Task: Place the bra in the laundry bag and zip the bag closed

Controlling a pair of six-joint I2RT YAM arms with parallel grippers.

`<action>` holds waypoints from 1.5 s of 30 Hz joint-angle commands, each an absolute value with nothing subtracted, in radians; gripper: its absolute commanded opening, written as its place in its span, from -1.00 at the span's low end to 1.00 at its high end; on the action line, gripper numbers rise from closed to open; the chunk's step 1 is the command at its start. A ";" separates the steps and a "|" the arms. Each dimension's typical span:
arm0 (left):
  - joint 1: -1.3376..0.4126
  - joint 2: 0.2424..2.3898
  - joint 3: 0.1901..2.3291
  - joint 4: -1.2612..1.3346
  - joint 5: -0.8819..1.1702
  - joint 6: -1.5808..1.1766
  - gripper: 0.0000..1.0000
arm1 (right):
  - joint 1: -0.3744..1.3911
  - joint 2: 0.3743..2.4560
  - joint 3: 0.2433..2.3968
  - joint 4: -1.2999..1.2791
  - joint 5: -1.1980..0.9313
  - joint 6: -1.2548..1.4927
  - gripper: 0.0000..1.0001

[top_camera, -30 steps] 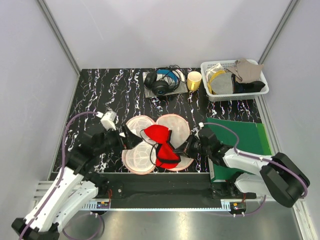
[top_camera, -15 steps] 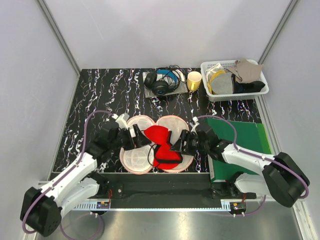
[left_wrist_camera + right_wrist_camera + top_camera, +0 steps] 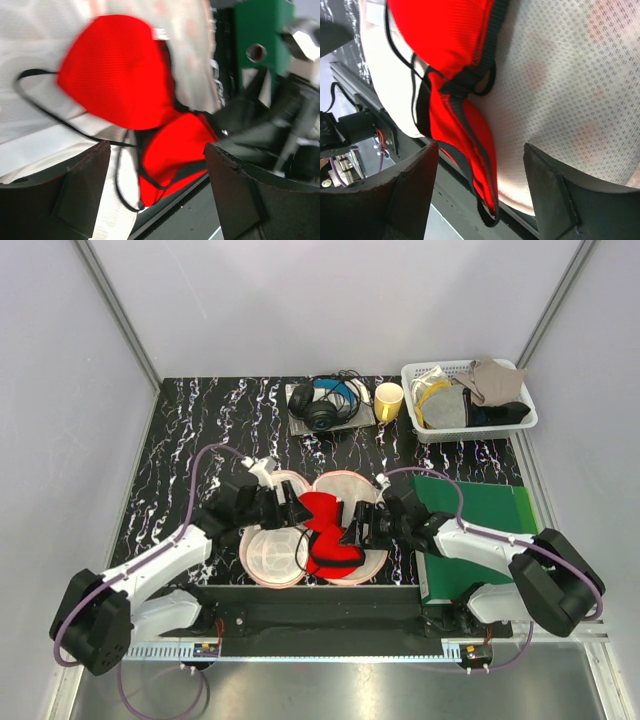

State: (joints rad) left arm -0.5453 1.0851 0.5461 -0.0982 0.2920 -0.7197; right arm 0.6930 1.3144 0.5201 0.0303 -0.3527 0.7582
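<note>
While both jaws gape, bra between, ungripped

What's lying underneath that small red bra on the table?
The small red padded bra lies on the opened peach-pink laundry bag, whose pale mesh inside shows around it. The bag's middle, beneath the bra, is covered and cannot be seen.

The top view is bright and even — light comes from above and shadows are soft. The left wrist view is blurry, most at the upper right of the frame, and the red bra looks smeared. The right wrist view is sharper — only the dark claw fingers at the bottom are fuzzy.
</note>
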 commanded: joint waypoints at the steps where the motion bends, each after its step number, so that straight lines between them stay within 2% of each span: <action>1: -0.669 0.944 0.536 -0.003 0.194 -0.608 0.58 | 0.699 1.328 0.568 0.029 -0.347 0.765 0.42; 2: -0.737 0.912 0.491 0.021 0.152 -0.598 0.55 | 0.699 1.328 0.571 0.037 -0.368 0.779 0.35; 5: -0.881 0.792 0.401 0.092 0.011 -0.569 0.53 | 0.699 1.305 0.577 0.040 -0.364 0.871 0.32; 9: -1.096 0.697 0.319 0.222 -0.258 -0.471 0.61 | 0.698 1.238 0.574 0.038 -0.307 1.018 0.52; 11: -1.226 0.728 0.333 0.248 -0.357 -0.418 0.64 | 0.690 1.217 0.565 0.038 -0.273 1.110 0.58; 14: -1.368 0.900 0.441 0.241 -0.556 -0.312 0.66 | 0.674 1.149 0.557 -0.036 -0.160 1.166 0.63; 15: -1.391 1.010 0.472 0.227 -0.654 -0.267 0.68 | 0.667 1.106 0.574 -0.073 -0.123 1.154 0.64; 18: -1.442 1.214 0.587 0.190 -0.763 -0.221 0.70 | 0.637 1.046 0.656 -0.269 0.029 1.059 0.68; 22: -1.469 1.373 0.699 0.190 -0.769 -0.229 0.74 | 0.585 0.994 0.739 -0.509 0.162 0.985 0.77; 27: -1.485 1.532 0.813 0.103 -0.847 -0.302 0.78 | 0.546 0.881 0.730 -0.554 0.169 0.950 0.82; 34: -1.508 1.624 0.909 -0.020 -0.847 -0.437 0.77 | 0.543 0.862 0.692 -0.560 0.143 0.942 0.83; 37: -1.512 1.657 0.939 -0.129 -0.856 -0.532 0.69 | 0.543 0.871 0.675 -0.558 0.127 0.930 0.84; 41: -1.514 1.669 0.943 -0.192 -0.874 -0.598 0.44 | 0.543 0.879 0.672 -0.548 0.086 0.916 0.85; 42: -1.516 1.670 0.940 -0.195 -0.880 -0.594 0.27 | 0.543 0.882 0.672 -0.542 0.072 0.905 0.85; 44: -1.514 1.671 0.946 -0.216 -0.888 -0.581 0.15 | 0.543 0.897 0.672 -0.525 0.037 0.894 0.86; 45: -1.514 1.666 0.945 -0.221 -0.894 -0.574 -0.02 | 0.543 0.905 0.675 -0.519 0.023 0.881 0.87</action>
State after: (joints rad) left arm -1.5108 1.6718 0.9070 -0.1780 -0.8204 -0.5365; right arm 0.5488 0.8852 0.6670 -0.5522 0.0826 0.9295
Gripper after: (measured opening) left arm 0.593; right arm 0.928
